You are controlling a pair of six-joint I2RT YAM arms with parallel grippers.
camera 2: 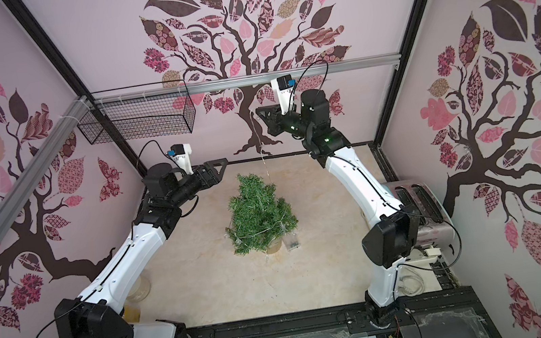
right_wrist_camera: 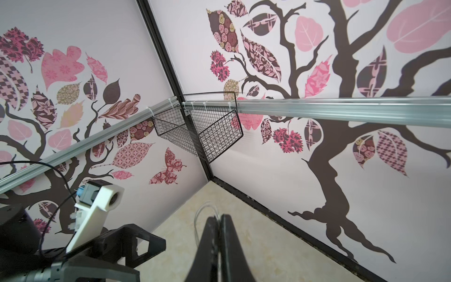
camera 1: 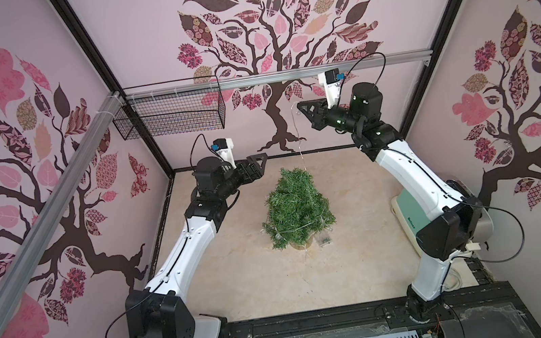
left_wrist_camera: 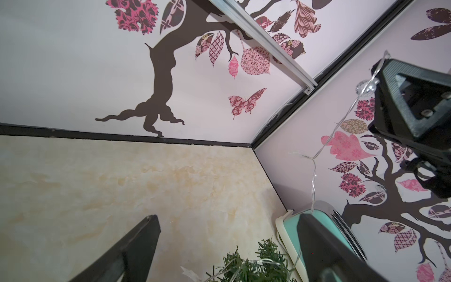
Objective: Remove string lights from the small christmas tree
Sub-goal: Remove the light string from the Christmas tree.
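The right fingers (camera 1: 305,105) clench a raised stretch of the string lights (left_wrist_camera: 365,86), a light, limp, snag-prone wire rising from the small tree (camera 1: 297,205) on the tabletop (camera 1: 259,285) (lower loops wrap its branches); the released left fingers (left_wrist_camera: 322,249) should probably pinch bare wire.

- You get soft, even, bright light in both top views; shadows on the worktop (camera 1: 259,285) stay faint.
- Wide-angle distortion stretches the edges.
- Your wrist views blur the near jaws.
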